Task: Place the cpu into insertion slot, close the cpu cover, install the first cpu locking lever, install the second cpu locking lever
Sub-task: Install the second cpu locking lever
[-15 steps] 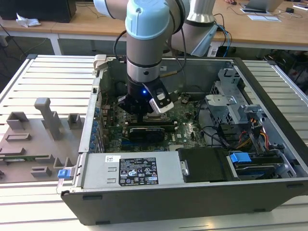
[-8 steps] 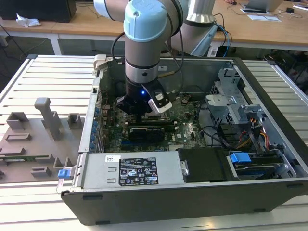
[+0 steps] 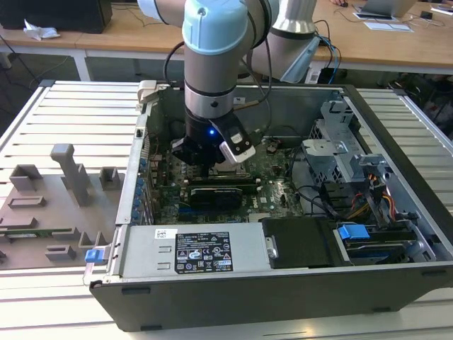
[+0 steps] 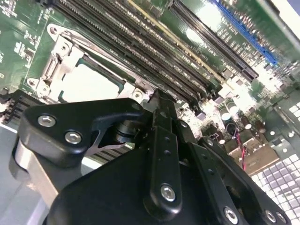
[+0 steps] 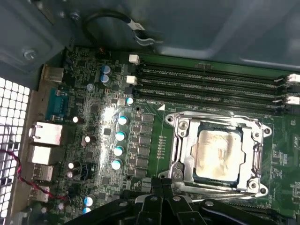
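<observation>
1. The gripper (image 5: 161, 183) hangs low inside the open computer case (image 3: 396, 280), its black fingers (image 4: 161, 117) drawn together with nothing between them.
2. Just beside the fingertips, the cpu (image 5: 219, 151) sits in the insertion slot (image 5: 201, 176), silvery top showing.
3. The cpu cover (image 5: 180, 150) lies flat, framing the chip.
4. Beyond the socket run long black memory slots (image 5: 206, 84).
5. In the exterior view, a black expansion card (image 3: 216, 193) lies on the motherboard (image 3: 279, 177) nearer the camera than the arm (image 3: 212, 64).

Computer case (image 3: 283, 283) on slatted table (image 3: 71, 113)
</observation>
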Robot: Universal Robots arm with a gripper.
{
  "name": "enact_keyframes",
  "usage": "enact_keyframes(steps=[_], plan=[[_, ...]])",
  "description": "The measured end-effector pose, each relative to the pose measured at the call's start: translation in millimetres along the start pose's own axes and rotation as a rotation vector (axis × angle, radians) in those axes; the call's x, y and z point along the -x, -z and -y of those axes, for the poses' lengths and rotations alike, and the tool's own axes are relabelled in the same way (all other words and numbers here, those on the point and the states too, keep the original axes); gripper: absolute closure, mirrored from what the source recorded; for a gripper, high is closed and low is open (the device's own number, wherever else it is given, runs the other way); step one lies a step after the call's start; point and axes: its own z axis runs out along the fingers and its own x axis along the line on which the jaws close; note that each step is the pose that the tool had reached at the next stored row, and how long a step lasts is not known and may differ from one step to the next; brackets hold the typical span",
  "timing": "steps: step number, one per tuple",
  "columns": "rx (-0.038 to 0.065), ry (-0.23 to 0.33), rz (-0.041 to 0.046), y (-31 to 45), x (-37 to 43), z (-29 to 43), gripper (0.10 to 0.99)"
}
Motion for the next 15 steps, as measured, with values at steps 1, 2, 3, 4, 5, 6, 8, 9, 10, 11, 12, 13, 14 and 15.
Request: enact_keyframes(steps=[1, 2, 3, 4, 5, 6, 8, 9, 10, 11, 12, 13, 14, 15], plan=[[0.004, 0.000, 0.0006, 0.4, 0.4, 2.4, 0.980], [0.006, 0.000, 0.0008, 0.6, 0.4, 3.6, 0.980], [0.008, 0.000, 0.0009, 0.7, 0.2, 4.7, 0.980], [0.012, 0.000, 0.0016, 1.0, -0.2, 7.6, 0.980], [0.012, 0.000, 0.0015, 1.2, -0.4, 8.8, 0.980], [0.013, 0.001, 0.0016, 1.3, -0.5, 9.4, 0.980], [0.028, 0.001, 0.0034, 1.2, -0.6, 9.9, 0.980], [0.037, 0.002, 0.0046, 0.8, -0.6, 10.0, 0.980], [0.045, 0.002, 0.0057, 0.0, -0.5, 10.1, 0.980], [0.050, 0.002, 0.0063, -0.9, -0.6, 10.1, 0.980], [0.054, 0.002, 0.0070, -2.8, -0.5, 10.3, 0.980], [0.055, 0.003, 0.0070, -3.9, -0.5, 10.4, 0.980], [0.056, 0.003, 0.0068, -5.2, -0.5, 10.6, 0.980], [0.057, 0.003, 0.0067, -7.0, -0.5, 10.8, 0.980]])
